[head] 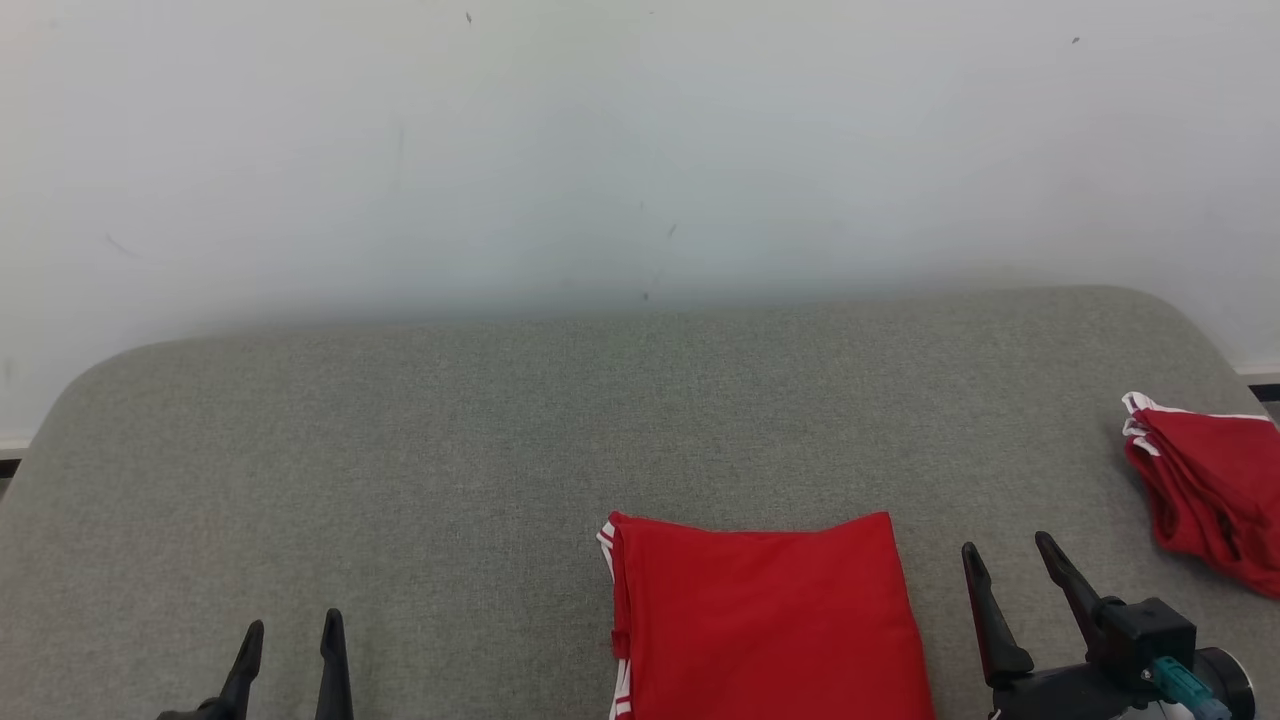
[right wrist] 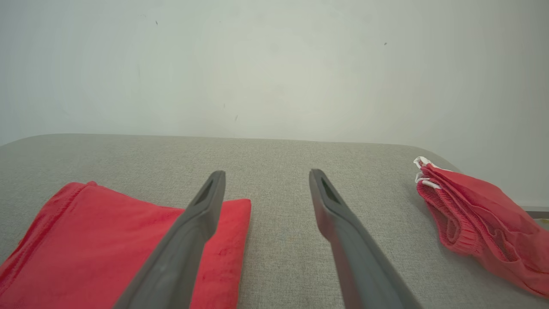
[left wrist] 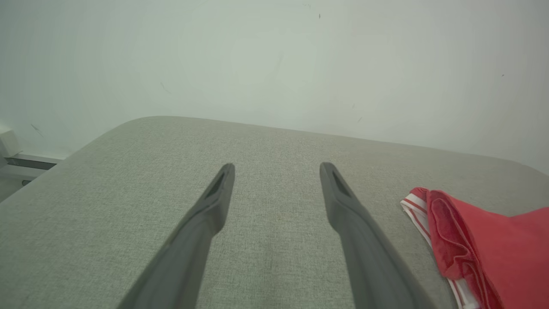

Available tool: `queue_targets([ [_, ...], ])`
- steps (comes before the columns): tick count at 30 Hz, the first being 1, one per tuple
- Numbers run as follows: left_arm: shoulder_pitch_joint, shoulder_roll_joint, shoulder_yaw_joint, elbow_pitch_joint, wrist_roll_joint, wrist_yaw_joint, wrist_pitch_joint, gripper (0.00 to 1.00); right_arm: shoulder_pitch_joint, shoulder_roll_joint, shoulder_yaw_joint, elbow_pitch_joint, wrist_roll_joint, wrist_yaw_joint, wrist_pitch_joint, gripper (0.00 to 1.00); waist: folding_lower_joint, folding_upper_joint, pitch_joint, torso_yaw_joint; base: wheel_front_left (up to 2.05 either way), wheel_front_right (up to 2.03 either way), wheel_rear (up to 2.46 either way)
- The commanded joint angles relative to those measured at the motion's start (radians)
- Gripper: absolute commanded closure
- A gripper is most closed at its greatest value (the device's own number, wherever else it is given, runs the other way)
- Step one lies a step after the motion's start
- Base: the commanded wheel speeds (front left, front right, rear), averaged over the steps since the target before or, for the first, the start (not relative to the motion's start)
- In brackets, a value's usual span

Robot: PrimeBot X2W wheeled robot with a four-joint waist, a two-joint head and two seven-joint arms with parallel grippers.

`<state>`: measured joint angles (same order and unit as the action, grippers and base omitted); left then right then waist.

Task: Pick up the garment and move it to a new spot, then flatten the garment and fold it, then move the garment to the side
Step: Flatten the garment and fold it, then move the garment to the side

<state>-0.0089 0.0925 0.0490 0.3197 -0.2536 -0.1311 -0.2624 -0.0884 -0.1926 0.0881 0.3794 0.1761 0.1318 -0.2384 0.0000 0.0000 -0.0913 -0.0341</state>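
Observation:
A red garment with white stripes (head: 765, 620) lies folded flat at the near middle of the grey padded surface; it also shows as the garment (left wrist: 493, 249) in the left wrist view and the garment (right wrist: 85, 249) in the right wrist view. My right gripper (head: 1010, 560) stands open just to the right of it, with nothing between its fingers (right wrist: 339, 214). Far to the garment's left, near the front edge, my left gripper (head: 292, 635) is open and holds nothing, its fingers (left wrist: 214, 201) above bare fabric.
A second red garment (head: 1205, 490), folded in layers, lies at the right edge of the grey surface (head: 400, 470); the same second garment (right wrist: 476, 219) appears in the right wrist view. A pale wall (head: 640, 150) rises behind the surface's rounded far edge.

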Motion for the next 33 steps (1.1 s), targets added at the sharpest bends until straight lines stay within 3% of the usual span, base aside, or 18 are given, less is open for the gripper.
queue_targets([
  [1, 0.009, -0.004, 0.005, 0.002, 0.003, 0.001, -0.003, 0.00, -0.008, 0.002, 0.002, 0.003, 0.006, -0.003, -0.005, 0.00, 0.0000, 0.0000, 0.002, 0.000, 0.00, 0.00, 0.00],
  [8, 0.012, -0.003, 0.006, 0.001, 0.000, 0.001, -0.003, 0.00, -0.017, 0.002, 0.005, 0.008, 0.013, -0.003, -0.003, 0.00, 0.0000, 0.0000, 0.014, 0.006, 0.00, 0.00, 0.00],
  [12, 0.014, 0.000, 0.009, -0.006, -0.002, 0.001, -0.003, 0.00, -0.025, 0.007, -0.018, 0.009, 0.008, -0.003, 0.056, 0.00, 0.0000, 0.0000, 0.022, 0.008, 0.00, 0.00, 0.00],
  [15, 0.022, -0.001, 0.014, -0.013, -0.002, 0.001, -0.003, 0.00, -0.042, 0.018, -0.048, 0.009, 0.011, -0.003, 0.170, 0.00, 0.0000, 0.0000, 0.029, 0.008, 0.00, 0.00, 0.00],
  [25, 0.024, -0.014, 0.009, -0.023, -0.005, 0.001, -0.003, 0.00, -0.092, 0.056, -0.139, -0.026, 0.044, -0.003, 0.726, 0.00, 0.0000, 0.0000, 0.062, 0.044, 0.00, 0.00, 0.00],
  [29, 0.012, -0.017, 0.000, -0.020, -0.007, 0.001, -0.003, 0.00, -0.109, 0.082, -0.172, -0.038, 0.068, -0.003, 0.855, 0.00, 0.0000, 0.0000, 0.078, 0.077, 0.00, 0.00, 0.00],
  [33, 0.005, -0.019, -0.007, -0.021, -0.008, 0.001, -0.003, 0.00, -0.119, 0.097, -0.193, -0.038, 0.090, -0.003, 0.911, 0.00, 0.0000, 0.0000, 0.094, 0.100, 0.00, 0.00, 0.00],
])
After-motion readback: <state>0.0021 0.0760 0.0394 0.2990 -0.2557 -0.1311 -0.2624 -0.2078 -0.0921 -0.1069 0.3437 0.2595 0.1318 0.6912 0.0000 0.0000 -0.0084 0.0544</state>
